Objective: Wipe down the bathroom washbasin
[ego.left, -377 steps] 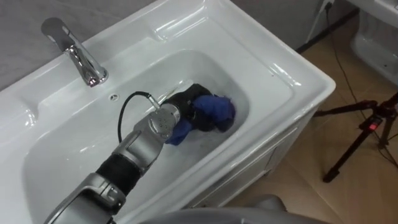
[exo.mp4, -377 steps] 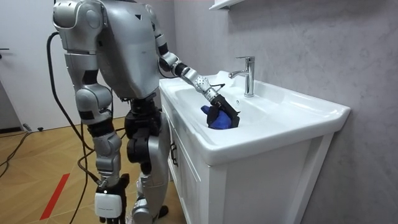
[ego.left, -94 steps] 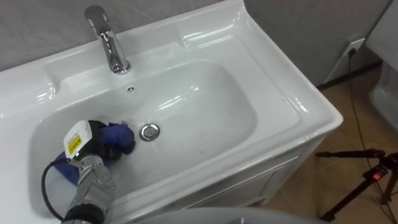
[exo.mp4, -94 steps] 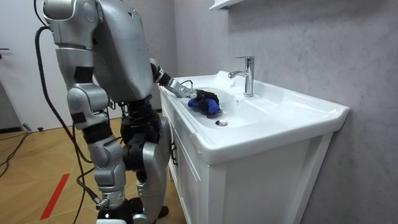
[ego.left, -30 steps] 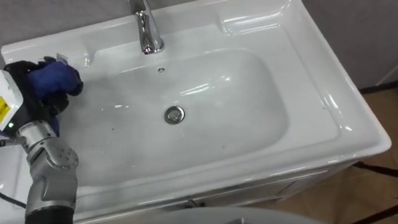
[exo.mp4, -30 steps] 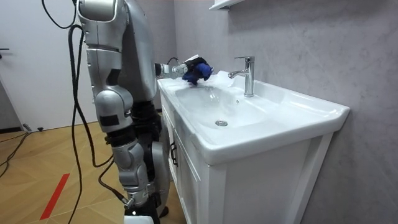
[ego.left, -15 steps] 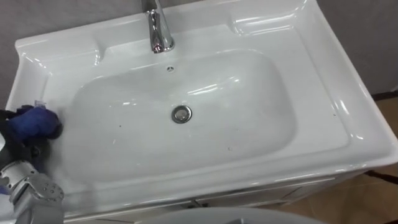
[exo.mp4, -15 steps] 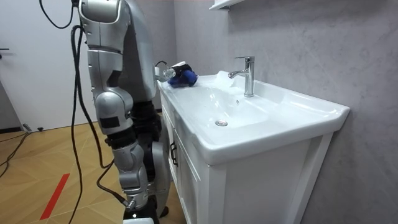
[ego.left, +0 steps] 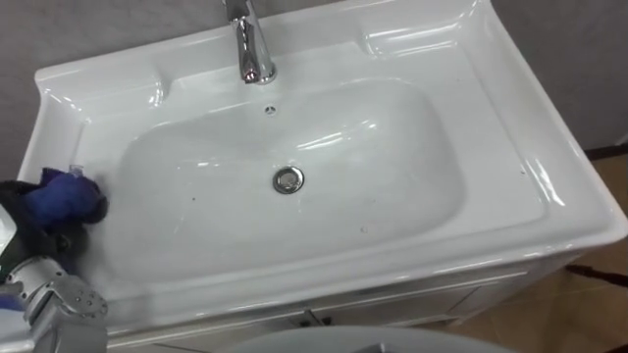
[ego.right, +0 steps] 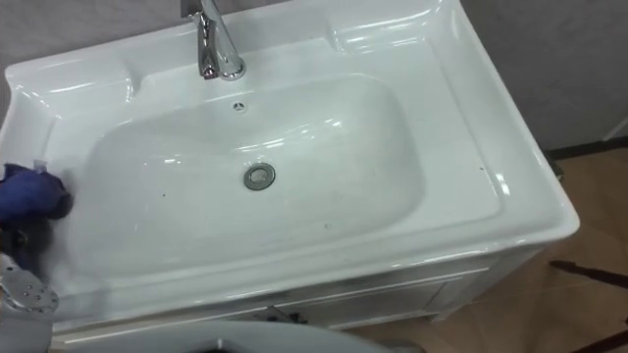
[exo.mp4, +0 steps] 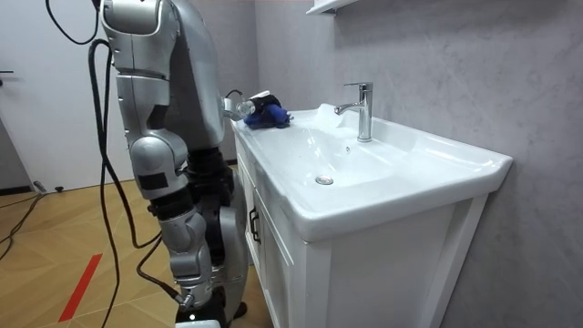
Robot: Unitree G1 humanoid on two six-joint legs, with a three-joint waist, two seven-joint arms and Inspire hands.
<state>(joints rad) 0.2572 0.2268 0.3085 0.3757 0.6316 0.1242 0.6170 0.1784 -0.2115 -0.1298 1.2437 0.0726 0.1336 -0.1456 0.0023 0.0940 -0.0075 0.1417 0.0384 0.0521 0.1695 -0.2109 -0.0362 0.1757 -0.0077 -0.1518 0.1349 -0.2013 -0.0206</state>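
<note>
**Left eye view, then right eye view, then room view: cloth held at the basin's left rim**

Left eye view. We look down on a white basin (ego.left: pixel 510 118) with a chrome tap (ego.left: pixel 250 44) at the middle of its back edge. A small overflow hole (ego.left: pixel 270 110) lies just in front of the tap, and a round metal drain (ego.left: pixel 287 179) sits in the bowl's floor. At the lower left we see the left hand (ego.left: pixel 44 235), its dark fingers curled about a bunched blue cloth (ego.left: pixel 61 199). Hand and cloth are at the bowl's left rim, well apart from the drain. We cannot tell whether the cloth touches the porcelain.

Right eye view. We find the same arrangement. The cloth is at the far left edge, with the dark hand below it and the bowl to its right. A few small dark specks show on the bowl's surface.

Room view. We see the robot standing upright at the front of the basin on the room view's left, beside the white cabinet (exo.mp4: pixel 364 273) that carries it. Its left forearm reaches over the far left corner, and the closed hand holds the cloth just above the rim. The tap stands further along, against a grey wall (exo.mp4: pixel 455 73). A wooden floor (exo.mp4: pixel 55 264) lies under the robot.
</note>
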